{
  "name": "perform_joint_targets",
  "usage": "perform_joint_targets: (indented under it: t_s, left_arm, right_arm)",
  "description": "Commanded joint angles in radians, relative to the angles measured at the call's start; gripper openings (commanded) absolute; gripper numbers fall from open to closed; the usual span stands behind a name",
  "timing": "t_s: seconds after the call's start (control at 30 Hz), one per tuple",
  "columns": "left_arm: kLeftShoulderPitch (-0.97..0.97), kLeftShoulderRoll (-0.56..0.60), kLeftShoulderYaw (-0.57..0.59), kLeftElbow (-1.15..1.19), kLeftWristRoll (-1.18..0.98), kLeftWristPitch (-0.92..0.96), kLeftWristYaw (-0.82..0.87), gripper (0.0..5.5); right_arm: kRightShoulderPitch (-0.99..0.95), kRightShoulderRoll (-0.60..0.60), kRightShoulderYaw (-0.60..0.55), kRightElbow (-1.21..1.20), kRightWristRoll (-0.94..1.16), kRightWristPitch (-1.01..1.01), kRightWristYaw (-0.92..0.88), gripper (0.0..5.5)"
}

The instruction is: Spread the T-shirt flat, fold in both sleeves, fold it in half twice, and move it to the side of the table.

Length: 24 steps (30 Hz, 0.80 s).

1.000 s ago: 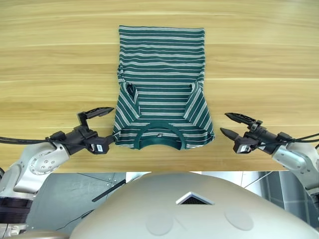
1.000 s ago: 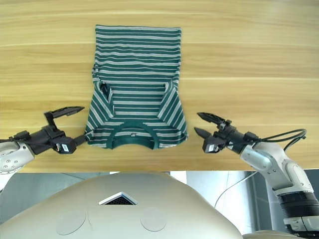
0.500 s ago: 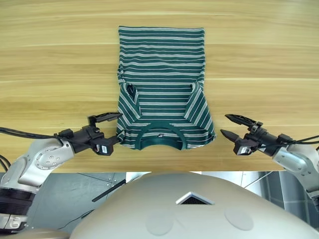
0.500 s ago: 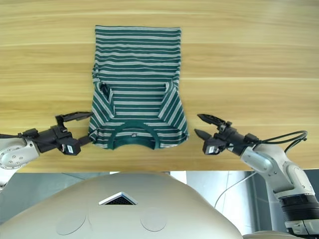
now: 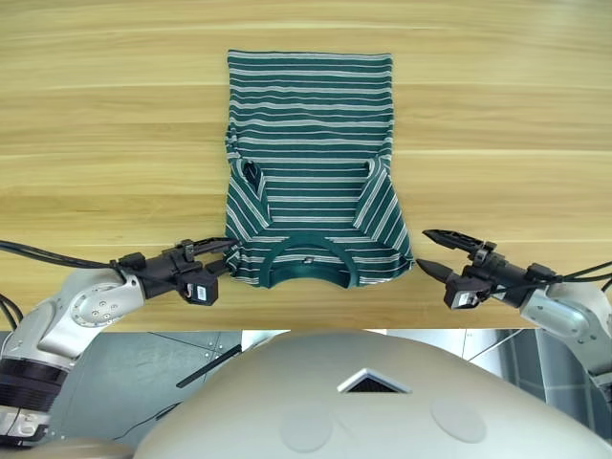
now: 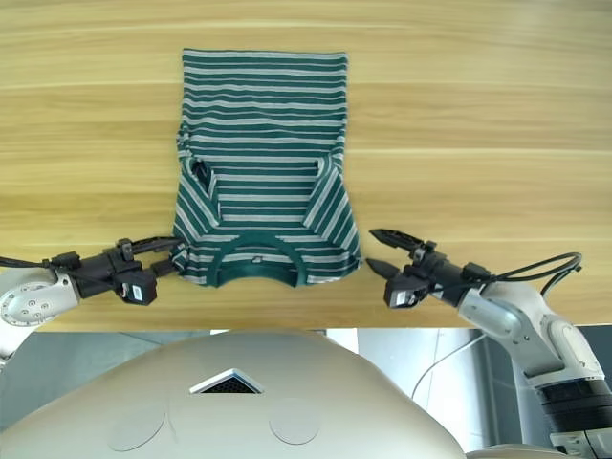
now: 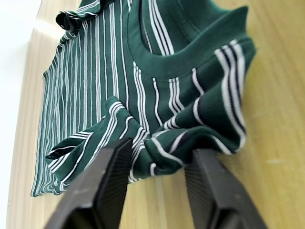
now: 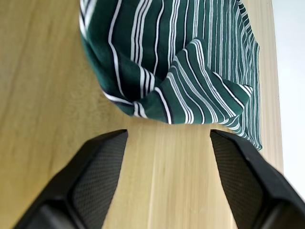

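While my closing left gripper (image 5: 228, 254) straddles the green-striped cotton T-shirt (image 5: 311, 143), right gripper (image 5: 424, 249) gapes.
Snagging one layer could unfold sleeves.

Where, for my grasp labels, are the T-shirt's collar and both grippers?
T-shirt collar (image 5: 309, 277): left eye view, on the front neckband.
left gripper (image 5: 229, 254): left eye view, midway between its fingertips.
right gripper (image 5: 422, 248): left eye view, midway between its fingertips.
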Motion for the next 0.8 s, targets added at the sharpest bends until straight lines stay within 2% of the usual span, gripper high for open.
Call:
perform_joint_targets:
  t_s: [0.03, 0.2, 0.27, 0.77, 0.8]
  left_arm:
    - [0.010, 0.018, -0.024, 0.022, 0.041, 0.022, -0.037, 1.14]
    - [0.022, 0.015, -0.018, 0.010, 0.042, 0.024, -0.029, 0.23]
    - [0.022, 0.007, -0.016, 0.005, 0.040, 0.023, -0.022, 0.05]
    - [-0.017, -0.038, -0.030, -0.017, 0.051, 0.048, -0.016, 0.02]
    - [-0.019, -0.039, -0.031, -0.018, 0.052, 0.048, -0.016, 0.02]
  right_arm:
    - [0.026, -0.008, 0.023, -0.006, -0.014, 0.020, 0.049, 3.25]
    - [-0.029, -0.007, 0.048, 0.031, -0.018, 0.017, 0.062, 3.25]
    - [-0.041, -0.011, 0.055, 0.040, -0.021, 0.011, 0.064, 3.25]
    - [-0.112, -0.012, 0.140, 0.053, -0.032, -0.014, 0.092, 3.25]
    - [-0.123, -0.011, 0.145, 0.062, -0.039, -0.014, 0.090, 3.03]
